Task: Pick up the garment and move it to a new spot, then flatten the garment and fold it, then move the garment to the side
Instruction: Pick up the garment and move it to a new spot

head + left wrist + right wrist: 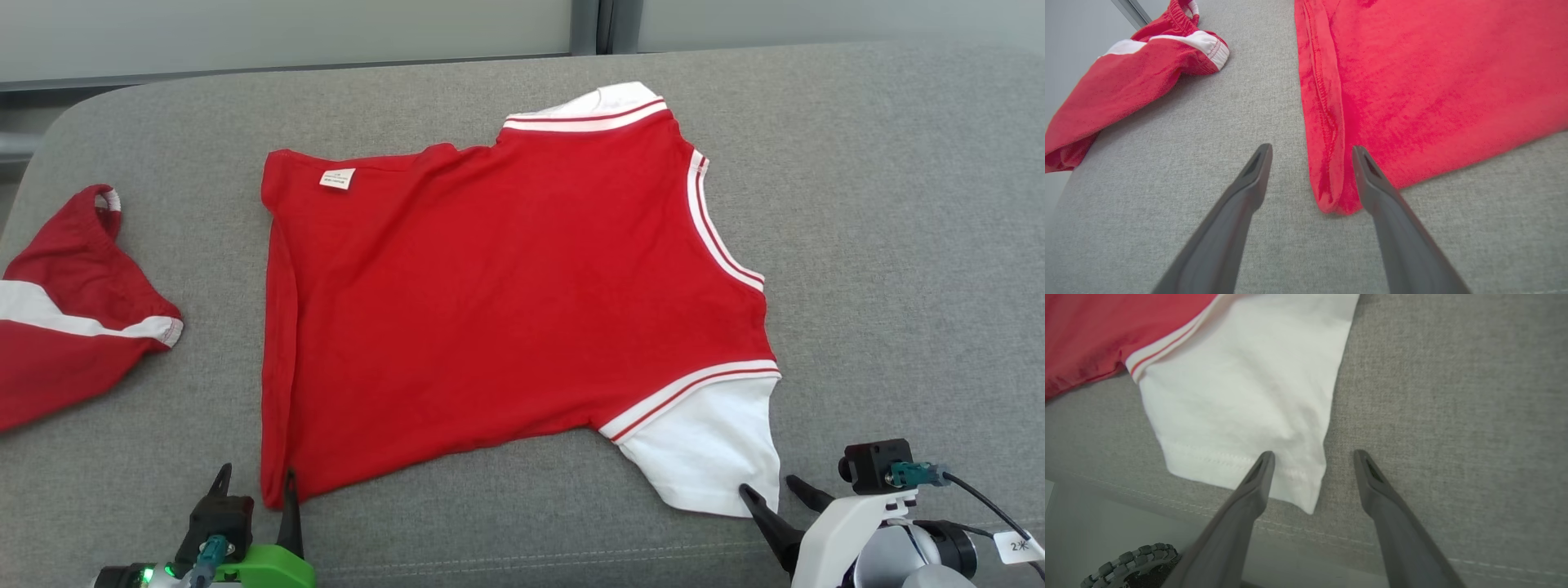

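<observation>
Red garment [506, 310], laid flat mid grey surface [898, 245], folding and side-move judged outstanding; left tool [255, 470] held wide at near hem corner, right tool [767, 483] wide at white sleeve [702, 441].

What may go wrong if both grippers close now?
Left gripper straddles a hem corner of the red T-shirt, so it may pinch one layer. Right gripper reaches just a corner of the white sleeve; that grip may slip. Red shorts lie near on the left and might get dragged.
</observation>
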Controlling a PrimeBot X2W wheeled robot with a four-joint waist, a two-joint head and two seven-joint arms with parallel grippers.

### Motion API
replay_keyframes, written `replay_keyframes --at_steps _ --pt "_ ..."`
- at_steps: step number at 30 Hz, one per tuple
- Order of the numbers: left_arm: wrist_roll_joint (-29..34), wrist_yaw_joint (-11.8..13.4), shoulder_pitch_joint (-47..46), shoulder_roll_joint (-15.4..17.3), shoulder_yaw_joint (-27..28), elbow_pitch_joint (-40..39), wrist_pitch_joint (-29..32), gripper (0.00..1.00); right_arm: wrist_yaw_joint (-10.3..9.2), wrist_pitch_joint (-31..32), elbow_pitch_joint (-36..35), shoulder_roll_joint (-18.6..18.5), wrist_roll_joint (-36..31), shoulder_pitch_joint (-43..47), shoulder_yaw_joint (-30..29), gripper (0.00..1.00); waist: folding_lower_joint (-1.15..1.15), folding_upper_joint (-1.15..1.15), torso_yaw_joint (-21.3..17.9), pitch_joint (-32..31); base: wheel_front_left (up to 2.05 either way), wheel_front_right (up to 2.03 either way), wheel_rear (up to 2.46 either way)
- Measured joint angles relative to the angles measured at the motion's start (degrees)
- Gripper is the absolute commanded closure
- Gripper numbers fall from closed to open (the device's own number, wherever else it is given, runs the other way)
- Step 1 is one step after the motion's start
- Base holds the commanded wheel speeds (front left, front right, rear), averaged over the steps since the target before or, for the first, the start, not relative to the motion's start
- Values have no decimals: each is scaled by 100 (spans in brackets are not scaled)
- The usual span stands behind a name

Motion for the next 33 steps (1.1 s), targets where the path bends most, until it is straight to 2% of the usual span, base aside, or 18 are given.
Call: replay_keyframes --at_steps 6,12,16,24,28,30,33 --pt "-211 -101 105 -14 30 60 32 0 0 16 -11 21 -11 0 -20 0 0 0 -13 6 0 0 0" --pt "-210 -2 105 2 47 179 -2 5 0 49 -11 22 -26 1 -55 0 0 0 10 -2 0 0 0" --pt "-289 -1 107 51 110 215 -45 2 0 67 -13 20 -53 18 -86 0 0 0 45 -18 0 0 0" --pt "-412 -101 96 36 97 455 -129 3 0 101 -27 22 -60 22 -85 0 0 0 68 -47 0 0 0" --pt "-410 -111 58 -1 19 567 -172 12 0 126 -47 19 -60 23 -88 0 0 0 56 -55 0 0 0" --pt "-394 -111 29 -12 -23 608 -178 20 0 142 -56 18 -62 23 -91 0 0 0 49 -53 0 0 0" --pt "-361 -110 -38 -42 -82 622 -220 17 0 152 -66 15 -63 25 -102 0 0 0 48 -39 0 0 0"
